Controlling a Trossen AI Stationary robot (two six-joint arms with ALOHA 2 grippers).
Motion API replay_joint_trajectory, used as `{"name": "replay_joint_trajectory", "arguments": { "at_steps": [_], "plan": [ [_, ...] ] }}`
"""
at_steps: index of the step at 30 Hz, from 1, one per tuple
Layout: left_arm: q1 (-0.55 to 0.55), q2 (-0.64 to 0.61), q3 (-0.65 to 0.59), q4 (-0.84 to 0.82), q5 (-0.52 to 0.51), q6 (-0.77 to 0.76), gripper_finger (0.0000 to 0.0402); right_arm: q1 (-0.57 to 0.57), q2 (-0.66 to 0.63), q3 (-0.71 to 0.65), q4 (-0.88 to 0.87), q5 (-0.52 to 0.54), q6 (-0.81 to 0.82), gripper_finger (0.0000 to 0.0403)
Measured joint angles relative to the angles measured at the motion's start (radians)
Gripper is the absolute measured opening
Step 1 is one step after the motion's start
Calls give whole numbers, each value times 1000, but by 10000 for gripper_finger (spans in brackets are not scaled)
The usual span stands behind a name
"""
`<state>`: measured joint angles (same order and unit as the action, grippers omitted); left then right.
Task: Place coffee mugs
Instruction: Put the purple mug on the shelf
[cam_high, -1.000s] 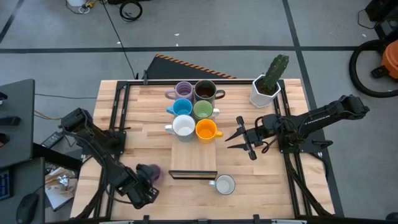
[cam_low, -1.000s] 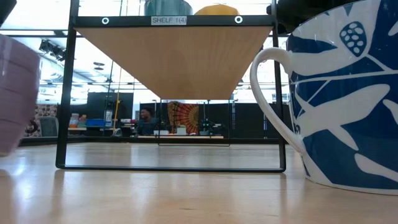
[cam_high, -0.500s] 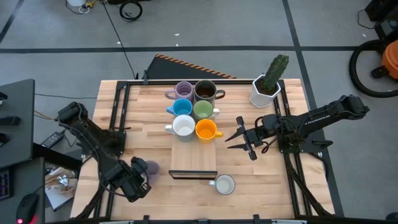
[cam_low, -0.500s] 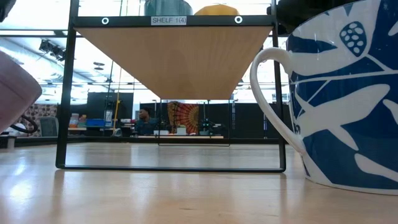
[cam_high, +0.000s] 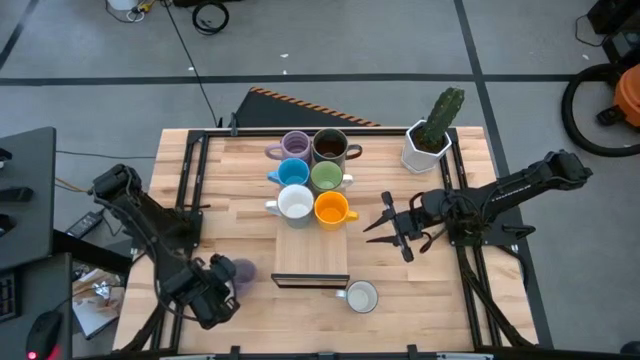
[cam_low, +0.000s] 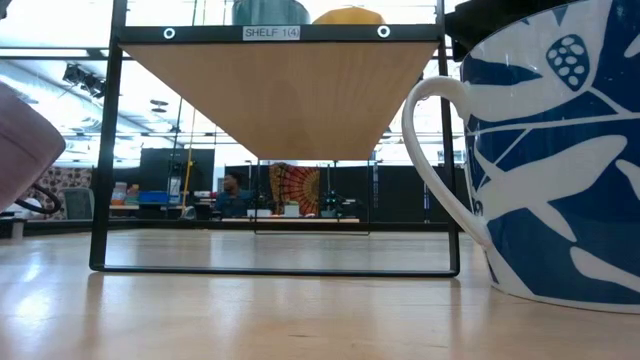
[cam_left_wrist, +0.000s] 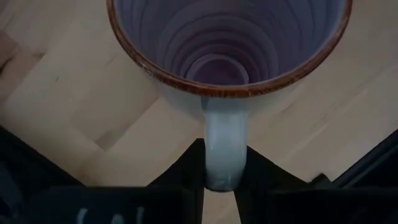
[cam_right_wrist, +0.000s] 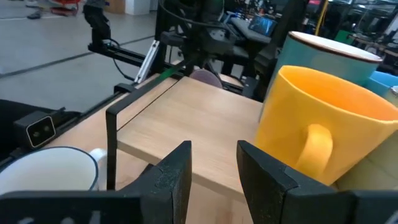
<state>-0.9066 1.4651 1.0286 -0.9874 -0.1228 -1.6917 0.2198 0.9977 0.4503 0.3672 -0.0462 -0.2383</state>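
My left gripper (cam_high: 222, 282) is over the table's near left part, shut on a purple mug with a brown rim (cam_high: 238, 270), which the low view shows at its left edge (cam_low: 25, 150). Six mugs stand on the wooden shelf (cam_high: 310, 250): purple (cam_high: 295, 145), dark brown (cam_high: 330, 147), blue (cam_high: 292, 172), green (cam_high: 327, 177), white (cam_high: 295, 202) and orange (cam_high: 331, 208). A white mug with a blue pattern (cam_high: 360, 297) stands on the table by the near edge. My right gripper (cam_high: 375, 225) hangs open to the right of the orange mug (cam_right_wrist: 323, 137), touching nothing. My left gripper pinches the purple mug's handle (cam_left_wrist: 224, 137) between its two fingers (cam_left_wrist: 186, 168), which come from the table's near left side. The mug is lifted clear of the table and tilted, its open mouth (cam_left_wrist: 227, 43) turned toward the wrist.
A white faceted pot with a green cactus (cam_high: 428, 140) stands at the far right. The shelf's black frame (cam_low: 100, 150) rises from the table's middle. Black rails (cam_high: 190, 190) run along both side edges. Bare wood lies between the shelf and my left gripper.
My left gripper has risen and drawn a little toward the table's left edge with the purple mug in its hold. The mug has come up off the table and tipped. My right arm has kept still.
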Motion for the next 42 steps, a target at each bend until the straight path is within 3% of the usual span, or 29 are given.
{"name": "replay_joint_trajectory", "arguments": {
  "at_steps": [13, 22, 27, 42],
  "plan": [
    [-13, 1, 0, -24, -48, 149, 60, 2, 0, 0, 7, 4, 8, 133],
    [-28, 1, 0, -69, -197, 318, 60, 2, 0, 0, 18, 46, 101, 133],
    [-30, -6, 0, -114, -197, 342, 60, 2, 0, 0, 5, 56, 139, 133],
    [7, -296, 0, -254, -281, 448, 60, 2, 0, 0, 4, 106, 134, 133]
  ]
}}
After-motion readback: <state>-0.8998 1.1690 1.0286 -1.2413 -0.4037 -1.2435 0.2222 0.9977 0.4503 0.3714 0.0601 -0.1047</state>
